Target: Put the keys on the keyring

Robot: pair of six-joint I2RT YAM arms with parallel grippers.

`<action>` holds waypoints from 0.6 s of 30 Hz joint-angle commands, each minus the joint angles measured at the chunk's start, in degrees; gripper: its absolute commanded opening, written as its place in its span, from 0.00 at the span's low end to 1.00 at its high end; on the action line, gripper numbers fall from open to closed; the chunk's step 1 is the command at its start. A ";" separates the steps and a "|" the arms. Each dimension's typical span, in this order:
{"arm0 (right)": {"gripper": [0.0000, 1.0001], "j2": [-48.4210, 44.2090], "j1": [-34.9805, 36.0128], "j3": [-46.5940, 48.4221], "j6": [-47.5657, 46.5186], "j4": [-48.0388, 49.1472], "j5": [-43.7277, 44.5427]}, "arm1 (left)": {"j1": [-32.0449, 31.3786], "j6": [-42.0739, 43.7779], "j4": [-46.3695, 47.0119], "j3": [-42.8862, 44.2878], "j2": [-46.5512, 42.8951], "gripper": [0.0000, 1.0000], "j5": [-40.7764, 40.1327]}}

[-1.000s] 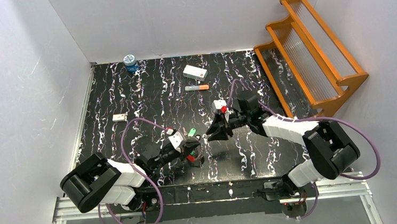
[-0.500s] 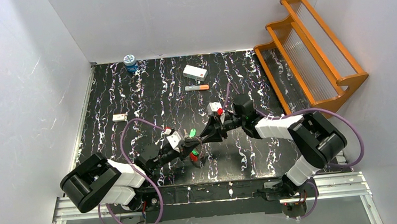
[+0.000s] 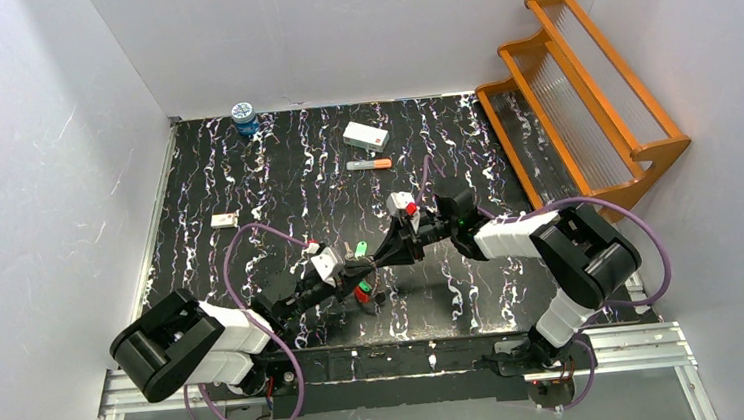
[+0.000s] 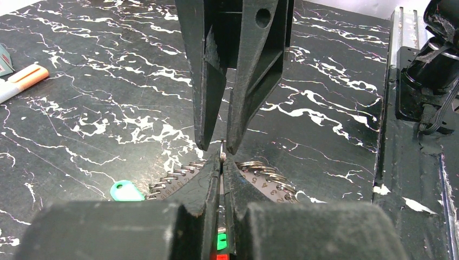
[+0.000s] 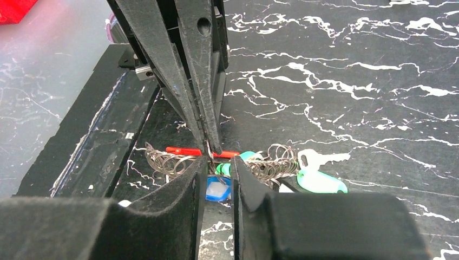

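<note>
The keyring (image 4: 265, 179) lies on the black marbled table as a numbered silver band strung with several small wire rings (image 5: 168, 160), with a red part (image 5: 181, 150). My left gripper (image 4: 222, 162) is shut on one small ring and holds it upright. My right gripper (image 5: 217, 165) meets it tip to tip (image 3: 382, 258), its jaws a narrow gap apart on either side of that ring. A green-headed key (image 5: 319, 181) with a silver blade lies just behind the rings. A blue key head (image 5: 218, 190) shows below, between my right fingers.
A grey marker with an orange tip (image 3: 369, 164) and a white box (image 3: 365, 135) lie at the back centre. A blue jar (image 3: 243, 117) stands in the back left corner. A small white piece (image 3: 223, 220) lies left. A wooden rack (image 3: 580, 93) leans at the right.
My right gripper has moved left until it meets the left gripper's tips, and its jaws have narrowed. The left gripper has stayed shut on the ring, barely moving.
</note>
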 commanded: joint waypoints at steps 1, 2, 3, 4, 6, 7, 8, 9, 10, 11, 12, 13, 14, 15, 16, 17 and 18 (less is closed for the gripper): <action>0.30 0.91 0.12 0.12 0.71 4.91 -2.28 | -0.05 0.20 2.76 -0.18 -1.45 0.00 -0.54; 0.29 1.10 0.10 0.16 1.08 5.65 -2.61 | -0.11 0.24 2.78 -0.11 -1.37 0.00 -0.53; 0.28 1.37 0.08 0.20 1.50 6.22 -2.96 | -0.12 0.27 2.76 -0.02 -1.31 0.00 -0.45; 0.24 1.54 0.12 0.27 1.66 6.65 -3.33 | -0.11 0.33 2.76 0.07 -1.27 0.00 -0.45; 0.15 1.94 0.10 0.53 1.79 6.95 -4.07 | -0.08 0.34 2.83 0.11 -1.13 0.00 -0.39; 0.11 2.14 0.12 0.63 1.76 6.82 -4.38 | -0.09 0.33 2.85 0.10 -1.09 0.00 -0.38; 0.06 2.18 0.14 0.68 1.75 6.66 -4.52 | -0.07 0.42 2.85 0.18 -1.09 0.00 -0.37; 0.01 2.20 0.12 0.65 1.56 6.40 -4.66 | -0.11 0.57 2.85 0.18 -1.16 0.00 -0.45; 0.01 2.20 0.12 0.65 1.33 5.89 -4.88 | -0.08 0.66 2.85 0.11 -1.24 0.00 -0.55; 0.01 2.11 0.12 0.69 0.96 5.27 -4.92 | -0.07 0.69 2.85 0.10 -1.34 0.00 -0.93; 0.01 1.92 0.14 0.73 0.45 4.24 -4.86 | -0.11 0.72 2.85 0.02 -1.43 0.00 -1.25; 0.01 1.55 0.12 0.85 -0.31 2.69 -4.64 | -0.08 0.82 2.89 -0.11 -1.56 0.00 -1.62; 0.01 1.17 0.12 1.09 -1.50 0.51 -4.25 | -0.10 0.89 2.86 -0.28 -1.67 0.02 -2.16; 0.01 0.62 0.12 1.60 -3.28 -2.55 -3.57 | -0.12 1.09 2.85 -0.45 -1.80 0.11 -2.74; 0.01 0.20 0.15 2.14 -4.87 -5.64 -2.64 | -0.12 1.42 2.81 -0.70 -1.99 0.22 -3.30; 0.01 -0.16 0.20 3.01 -6.55 -9.56 -1.54 | -0.12 1.51 2.72 -1.03 -2.31 0.33 -4.04; 0.01 -0.44 0.35 3.96 -8.82 -13.67 -0.74 | -0.08 1.54 2.56 -1.33 -2.74 0.42 -4.85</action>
